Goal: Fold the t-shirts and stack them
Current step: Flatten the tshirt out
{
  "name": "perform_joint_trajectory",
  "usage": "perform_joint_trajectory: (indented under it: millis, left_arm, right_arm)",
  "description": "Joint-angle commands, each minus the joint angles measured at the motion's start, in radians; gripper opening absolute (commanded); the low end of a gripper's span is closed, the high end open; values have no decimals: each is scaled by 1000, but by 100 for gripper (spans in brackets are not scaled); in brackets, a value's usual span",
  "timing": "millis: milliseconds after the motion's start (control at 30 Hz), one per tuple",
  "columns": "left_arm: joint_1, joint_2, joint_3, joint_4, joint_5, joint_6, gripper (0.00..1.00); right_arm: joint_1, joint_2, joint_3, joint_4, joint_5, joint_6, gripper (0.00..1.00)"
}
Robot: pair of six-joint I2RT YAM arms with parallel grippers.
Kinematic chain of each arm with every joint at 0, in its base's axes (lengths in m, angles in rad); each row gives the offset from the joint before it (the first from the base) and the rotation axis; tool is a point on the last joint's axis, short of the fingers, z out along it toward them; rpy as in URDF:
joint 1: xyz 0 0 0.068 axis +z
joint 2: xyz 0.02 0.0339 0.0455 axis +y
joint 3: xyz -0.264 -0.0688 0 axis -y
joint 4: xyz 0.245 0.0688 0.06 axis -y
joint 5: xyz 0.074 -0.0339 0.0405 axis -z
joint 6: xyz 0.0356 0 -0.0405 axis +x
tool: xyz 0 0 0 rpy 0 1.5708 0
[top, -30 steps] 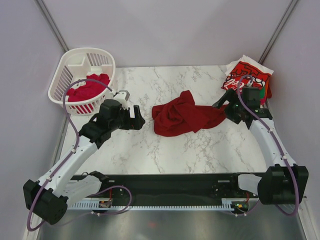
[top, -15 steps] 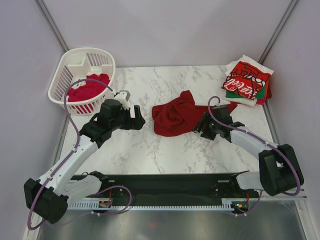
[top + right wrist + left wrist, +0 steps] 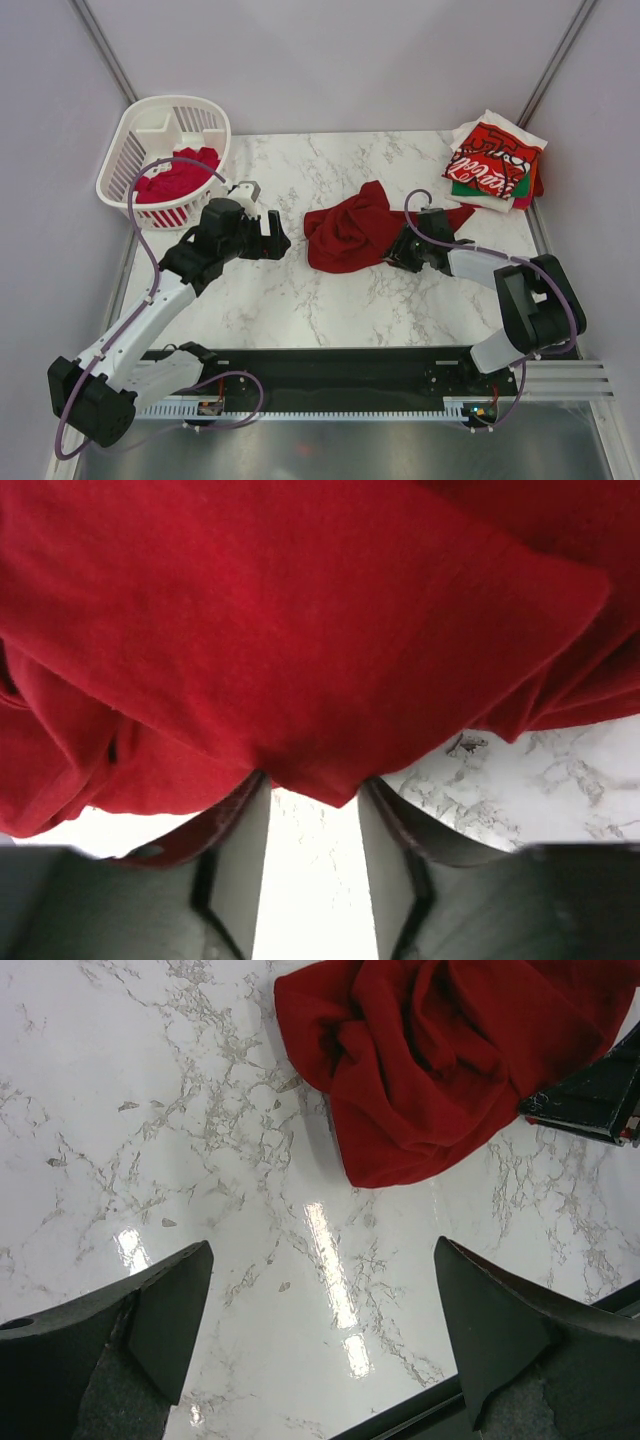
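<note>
A crumpled dark red t-shirt (image 3: 350,235) lies mid-table. My right gripper (image 3: 398,252) is low at its right edge. In the right wrist view the t-shirt (image 3: 300,610) lies just beyond both fingertips, and a point of its hem hangs into the gap of the gripper (image 3: 313,785). The jaws stand partly closed with bare table still showing between them. My left gripper (image 3: 275,238) hovers wide open left of the t-shirt (image 3: 440,1060), with nothing between its fingers (image 3: 170,1310). Folded t-shirts (image 3: 497,165) are stacked at the back right, a red Coca-Cola one on top.
A white slotted basket (image 3: 165,115) stands at the back left with a red t-shirt (image 3: 175,178) in it. Grey walls close in the back and sides. The black rail (image 3: 340,375) runs along the near edge.
The right arm swung from beside the folded stack down to the crumpled t-shirt's right edge, and its jaws narrowed. The left arm stayed still.
</note>
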Motion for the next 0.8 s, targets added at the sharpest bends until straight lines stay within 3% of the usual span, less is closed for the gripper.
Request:
perform_joint_trajectory:
  millis: [0,133,300,467,567,600,700,767]
  left_arm:
    - [2,-6,-3,0,-13,36,100]
    - [2,-2,-3,1,-13,36,100]
    - [2,2,-3,1,-18,36,100]
    - [2,7,-5,1,-21,36,100]
    - [2,13,-5,1,-26,36,100]
    - [2,16,-3,1,-30,36,100]
    - [2,11,-3,1,-30,37,100]
    - [2,7,-3,0,-55,36,100]
  right_arm:
    - [2,21,0,20,23,-18,46]
    - [2,-8,-12,20,22,-18,22]
    - [4,-71,-14,-6,26,-26,0]
    - [4,-215,129,-223,69,-109,0]
    - [4,-315,379,-452,101,-188,0]
    - [2,-341,516,-512,179,-207,0]
    - [-12,-465,685,-698,346,-236,0]
    - [-27,-516,701,-773,390,-236,0]
